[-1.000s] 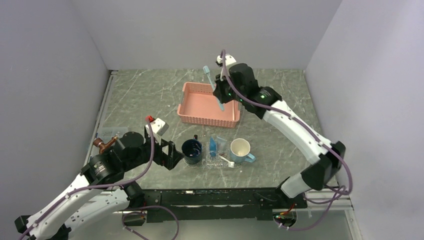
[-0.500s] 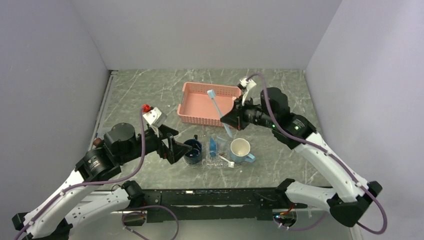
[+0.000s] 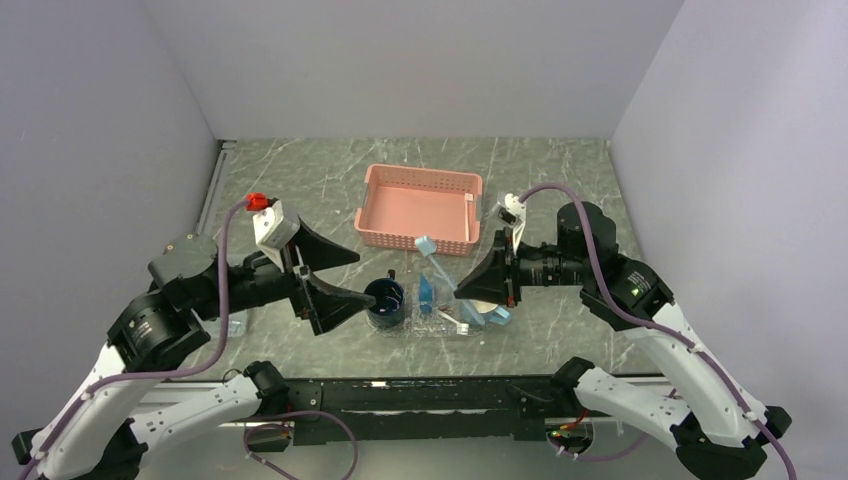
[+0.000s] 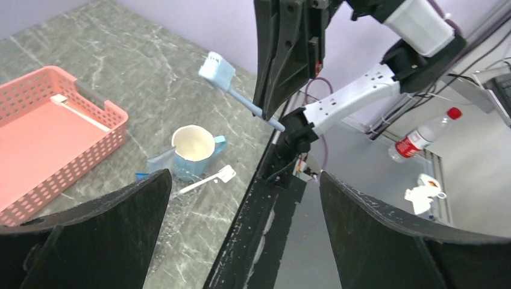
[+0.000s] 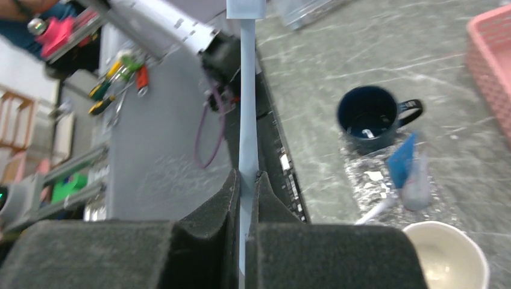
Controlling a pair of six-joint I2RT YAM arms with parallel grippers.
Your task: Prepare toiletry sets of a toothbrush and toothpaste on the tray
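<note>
My right gripper (image 3: 464, 289) is shut on a pale blue toothbrush (image 3: 437, 263), held tilted above the clear tray (image 3: 412, 328), head up and toward the basket. The right wrist view shows its handle (image 5: 248, 108) pinched between my fingers (image 5: 229, 198). On the tray lie a blue toothpaste tube (image 3: 426, 292) and a white toothbrush (image 3: 451, 319). They also show in the right wrist view, the tube (image 5: 402, 162) above the brush (image 5: 375, 212). My left gripper (image 3: 338, 276) is open and empty, raised left of the tray. Its view shows the held toothbrush (image 4: 238, 91).
A dark blue mug (image 3: 384, 301) stands at the tray's left end and a light blue mug (image 3: 492, 314) at its right, partly hidden by my right gripper. A pink slatted basket (image 3: 420, 208) behind them holds a slim white item (image 3: 468, 205).
My right arm has swung from over the basket up and toward the front, carrying the toothbrush to above the tray. My left gripper has risen, turned toward the tray and stayed open.
</note>
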